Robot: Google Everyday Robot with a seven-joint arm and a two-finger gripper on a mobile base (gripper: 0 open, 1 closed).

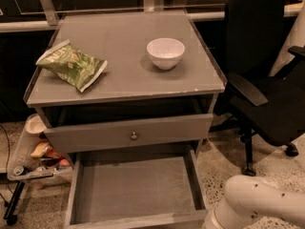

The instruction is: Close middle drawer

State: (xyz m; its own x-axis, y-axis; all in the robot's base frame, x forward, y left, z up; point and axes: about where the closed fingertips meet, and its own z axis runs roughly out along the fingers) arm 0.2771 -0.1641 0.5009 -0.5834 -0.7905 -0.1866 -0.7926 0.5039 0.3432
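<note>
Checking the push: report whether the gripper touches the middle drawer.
Cannot tell. Camera view shows only the white arm beside the middle drawer; the gripper is out of frame.

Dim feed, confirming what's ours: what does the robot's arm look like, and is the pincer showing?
Only a smooth white rounded arm segment shows, in the bottom right corner. It is tube-shaped, with tiny dark specks and a ringed seam at its lower-left end. No cables or labels show. The pincer is out of frame.

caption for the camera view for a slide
Middle drawer stands open, bowl and bag on top; arm at lower right, pincer out of view.
</note>
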